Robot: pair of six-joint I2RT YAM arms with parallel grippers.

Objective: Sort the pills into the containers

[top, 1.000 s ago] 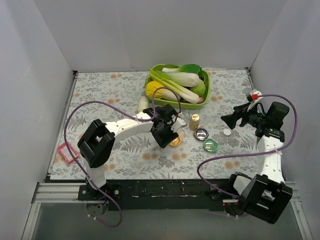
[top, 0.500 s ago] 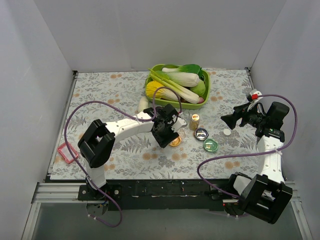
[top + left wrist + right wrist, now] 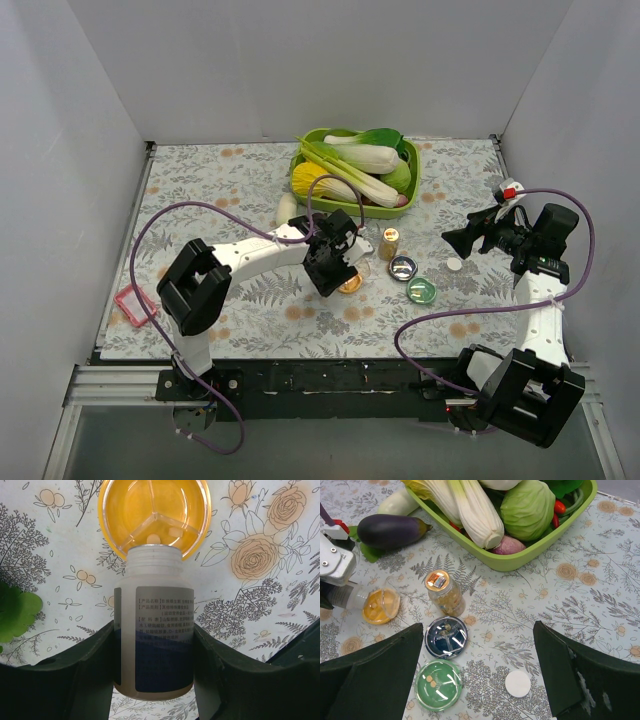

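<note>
Left wrist view: left jaws, part closed, clamp a smooth white bottle (image 3: 155, 605), its mouth over the translucent orange dish (image 3: 150, 505). Right wrist view adds a glossy round blue dish (image 3: 446, 637) and green dish (image 3: 438, 685), with the right jaws wide open and empty.

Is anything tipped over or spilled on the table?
Yes. The white bottle is tipped on its side in the left gripper, with its open mouth at the orange dish. A white cap, likely the bottle's, lies loose near the green dish. Nothing looks spilled.

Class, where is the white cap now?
Top view: the white cap lies in the right half, right of the blue dish, by the right gripper.
</note>
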